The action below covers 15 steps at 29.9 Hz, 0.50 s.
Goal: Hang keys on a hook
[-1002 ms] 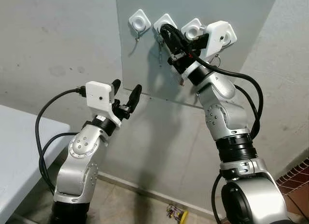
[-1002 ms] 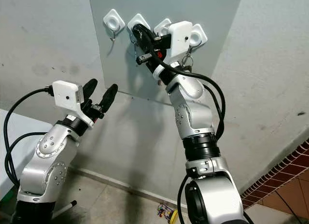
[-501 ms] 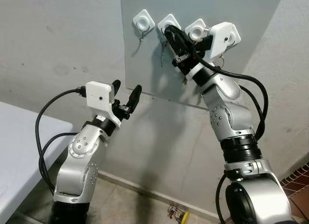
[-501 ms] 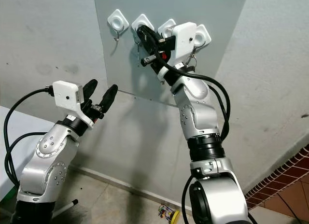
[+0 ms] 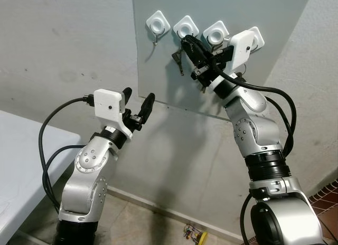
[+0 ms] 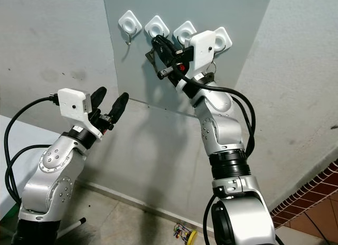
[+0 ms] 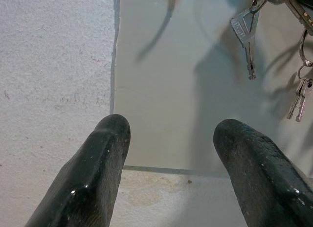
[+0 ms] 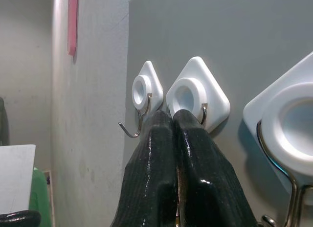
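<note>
The right tool (image 5: 186, 46) is pinched shut on the keys (image 5: 178, 58), holding them just below the second hook (image 5: 186, 26) on the grey board (image 5: 264, 23); the left tool (image 5: 138, 105) hovers lower, fingers spread wide

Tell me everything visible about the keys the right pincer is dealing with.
The keys are a small bunch of dull grey metal on a ring, one long key hanging down in front of the grey panel. The right pincer, fingers shut together, grips the bunch at its top, just below the second white hook from the left. Whether the ring already sits on that hook cannot be told. Another bunch hangs further right.
</note>
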Motion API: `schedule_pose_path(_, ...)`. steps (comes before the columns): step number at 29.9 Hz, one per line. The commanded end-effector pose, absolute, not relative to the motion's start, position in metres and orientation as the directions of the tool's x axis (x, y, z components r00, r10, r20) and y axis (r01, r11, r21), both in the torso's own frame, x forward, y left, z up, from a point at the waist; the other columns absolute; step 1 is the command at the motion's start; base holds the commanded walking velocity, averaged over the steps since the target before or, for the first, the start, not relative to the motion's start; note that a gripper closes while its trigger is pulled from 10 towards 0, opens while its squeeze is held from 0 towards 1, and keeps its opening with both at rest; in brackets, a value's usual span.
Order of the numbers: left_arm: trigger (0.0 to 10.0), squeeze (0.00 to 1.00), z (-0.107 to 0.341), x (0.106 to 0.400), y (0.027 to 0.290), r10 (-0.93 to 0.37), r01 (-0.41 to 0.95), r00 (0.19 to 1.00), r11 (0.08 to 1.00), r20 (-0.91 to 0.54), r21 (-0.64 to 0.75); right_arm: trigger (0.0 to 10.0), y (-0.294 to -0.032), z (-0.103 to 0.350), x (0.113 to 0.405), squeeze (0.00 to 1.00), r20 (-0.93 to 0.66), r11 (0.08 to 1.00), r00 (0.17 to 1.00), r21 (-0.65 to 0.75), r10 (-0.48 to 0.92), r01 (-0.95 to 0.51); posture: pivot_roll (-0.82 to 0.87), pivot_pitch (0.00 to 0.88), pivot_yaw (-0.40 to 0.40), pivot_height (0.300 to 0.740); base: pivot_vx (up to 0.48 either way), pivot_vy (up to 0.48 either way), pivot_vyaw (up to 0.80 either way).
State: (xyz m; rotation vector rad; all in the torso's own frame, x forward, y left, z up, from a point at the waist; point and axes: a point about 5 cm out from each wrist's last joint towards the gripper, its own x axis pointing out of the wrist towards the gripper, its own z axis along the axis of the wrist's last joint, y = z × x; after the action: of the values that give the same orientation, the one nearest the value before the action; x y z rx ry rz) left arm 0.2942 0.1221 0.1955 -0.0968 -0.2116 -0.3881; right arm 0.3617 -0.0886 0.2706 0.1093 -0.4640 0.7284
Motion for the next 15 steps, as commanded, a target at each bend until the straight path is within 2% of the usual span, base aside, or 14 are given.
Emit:
schedule_pose_path(1,10.0,0.0,0.1995,0.2938,0.1214,-0.369,0.392,0.9,0.918,0.232,-0.056,10.0,-0.0934,0.2713,0.3617,0.0,0.444,0.752,0.657,-0.062,0.61,-0.656,-0.1,0.021,-0.028,0.74,0.0,0.0,0.0)
schedule_pose_path(15,10.0,0.0,0.1993,0.2933,0.1215,-0.368,0.39,0.901,0.919,0.23,-0.055,10.0,-0.0974,0.2642,0.36,0.0,0.448,0.752,0.675,0.007,0.586,-0.659,-0.09,0.014,-0.028,0.74,0.0,0.0,0.0)
